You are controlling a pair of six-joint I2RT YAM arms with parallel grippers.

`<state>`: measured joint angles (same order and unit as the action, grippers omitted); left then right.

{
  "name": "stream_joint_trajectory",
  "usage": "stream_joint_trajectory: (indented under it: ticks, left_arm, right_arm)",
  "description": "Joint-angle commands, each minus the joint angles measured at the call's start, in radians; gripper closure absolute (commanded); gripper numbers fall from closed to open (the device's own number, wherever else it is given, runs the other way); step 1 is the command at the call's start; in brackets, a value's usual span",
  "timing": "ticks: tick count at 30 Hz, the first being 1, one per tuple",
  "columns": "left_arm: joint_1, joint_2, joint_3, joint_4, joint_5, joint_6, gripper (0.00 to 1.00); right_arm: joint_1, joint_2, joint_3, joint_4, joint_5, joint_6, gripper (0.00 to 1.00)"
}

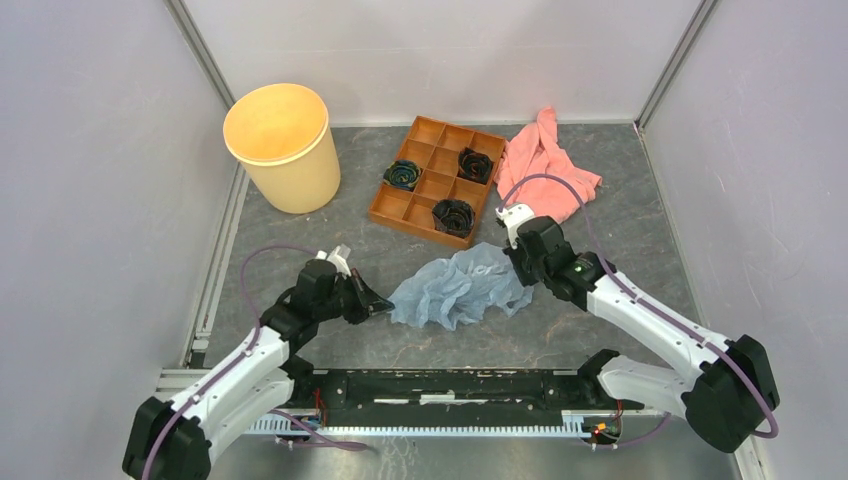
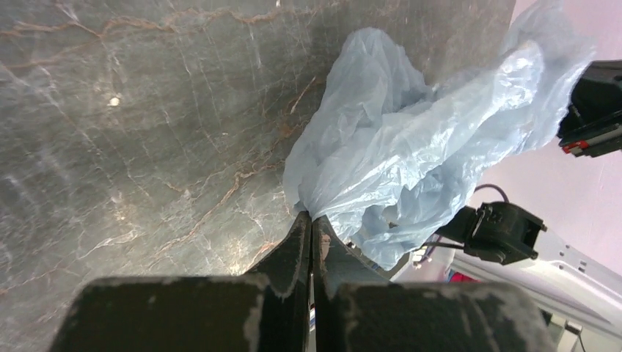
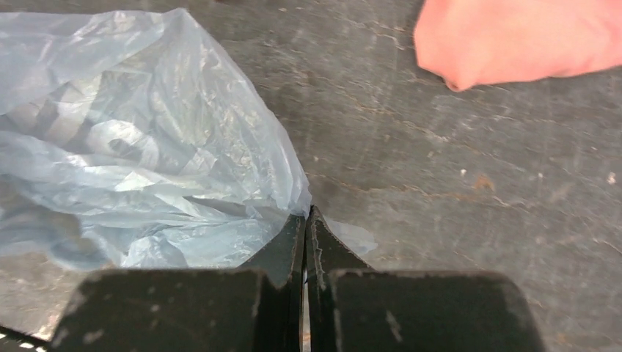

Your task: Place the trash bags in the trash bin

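A crinkled pale blue trash bag (image 1: 462, 288) lies bunched on the table's middle, between my two arms. My left gripper (image 1: 383, 306) is shut on its left edge; in the left wrist view the film (image 2: 411, 147) spreads out from the closed tips (image 2: 311, 218). On the bag's right edge, my right gripper (image 1: 520, 272) is also shut; the right wrist view shows plastic (image 3: 147, 161) pinched at the tips (image 3: 308, 214). The tan-yellow trash bin (image 1: 283, 146) stands upright at the back left, away from both grippers.
An orange compartment tray (image 1: 437, 180) holding three dark rosettes sits at the back centre. A pink cloth (image 1: 545, 164) (image 3: 521, 37) lies at the back right, just behind the right arm. Grey walls close in the table on three sides.
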<state>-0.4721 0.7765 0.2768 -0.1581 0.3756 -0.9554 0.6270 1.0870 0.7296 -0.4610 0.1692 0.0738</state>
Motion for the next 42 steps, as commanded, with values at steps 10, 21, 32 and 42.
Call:
stream_joint_trajectory:
  ticks: [10,21,32,42]
  left_arm:
    - [0.023,-0.102,0.147,-0.305,-0.318,0.071,0.98]
    - [0.059,0.045,0.234,-0.312,-0.309,0.155,0.85]
    - [-0.013,-0.024,0.327,-0.309,-0.127,0.216,0.11]
    - [-0.273,0.088,0.367,-0.296,-0.436,0.195,0.17]
  right_arm:
    - [0.000,0.004,0.053,-0.077,0.258,-0.062,1.00]
    - [0.000,0.058,0.067,0.031,-0.052,-0.038,0.97]
    - [0.000,0.039,0.144,-0.039,-0.024,-0.052,0.43]
    - [-0.053,-0.166,0.034,-0.083,-0.030,0.131,0.22]
